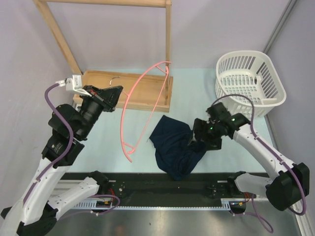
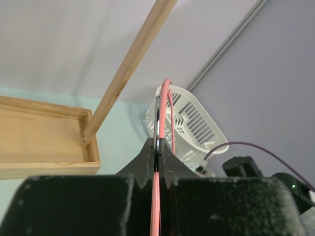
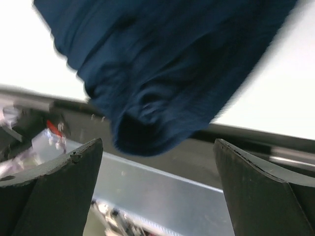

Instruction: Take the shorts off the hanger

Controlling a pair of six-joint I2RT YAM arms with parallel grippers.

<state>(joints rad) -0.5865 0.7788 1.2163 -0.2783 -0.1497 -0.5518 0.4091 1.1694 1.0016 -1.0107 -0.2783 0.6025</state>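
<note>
Judging by how things lie, the main job looks done: the shorts (image 1: pixel 174 147) sit in a loose navy heap on the table (image 1: pixel 106 140), centre-near, with their near end draped onto the dark rail along the table's near edge. No part of them hangs on the hanger (image 2: pixel 156 206). It is bare (just the thin pink loop), held up to the left of the heap and apart from it.

The left gripper (image 2: pixel 157 147) is clamped tight on the hanger, with the pink plastic and the metal hook pinched between its jaws, up by the wooden rack (image 1: pixel 142 93) at the far left.

The right gripper (image 3: pixel 156 142) has its jaws wide apart and grips nothing. It hovers just at the right edge of the shorts, with the fabric showing beyond the fingers rather than between them.

What is left is probably only tidying: putting the hanger down somewhere and drawing the right arm clear. Whether the shorts are also meant for the white basket (image 1: pixel 275 93) at the far right, the task does not say.
</note>
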